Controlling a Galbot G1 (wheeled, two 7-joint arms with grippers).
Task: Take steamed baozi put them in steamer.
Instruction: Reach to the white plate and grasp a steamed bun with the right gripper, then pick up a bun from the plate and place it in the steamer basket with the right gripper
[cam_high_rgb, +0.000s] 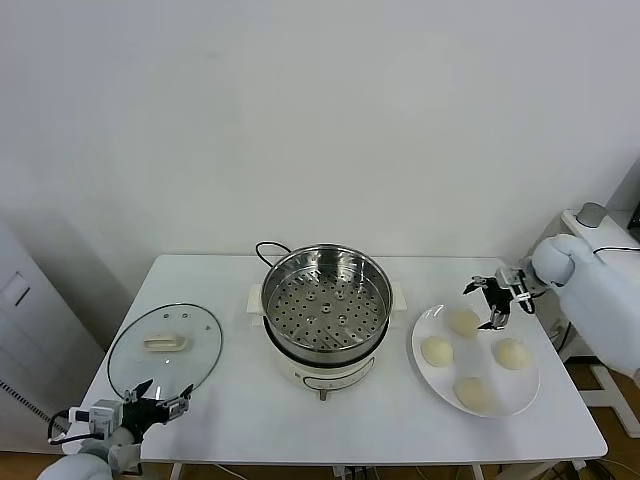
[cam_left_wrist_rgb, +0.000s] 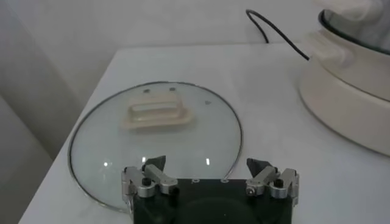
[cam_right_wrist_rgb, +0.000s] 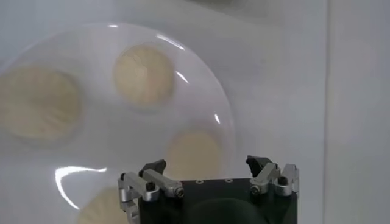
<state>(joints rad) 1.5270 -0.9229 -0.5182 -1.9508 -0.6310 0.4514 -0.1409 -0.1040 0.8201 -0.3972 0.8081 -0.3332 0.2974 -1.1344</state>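
Setting: plain white wall behind a white counter (cam_high_rgb: 240, 400).

Steamer (cam_high_rgb: 325, 305): centre of counter, steel tray empty, black cord at far side.

Steamed baozi (cam_high_rgb: 463, 322): four, all on a white plate (cam_high_rgb: 425, 365) right of the steamer; none moved yet.

Glass lid (cam_high_rgb: 165, 349): flat on counter, left of the steamer.

Right gripper (cam_high_rgb: 493, 300): jaws apart, empty, hovering above the plate's far edge; the farthest bun lies just near and below it. This arm is clearly the nearer.

Left gripper (cam_high_rgb: 150, 403): jaws apart, empty, parked at the lid's near edge.
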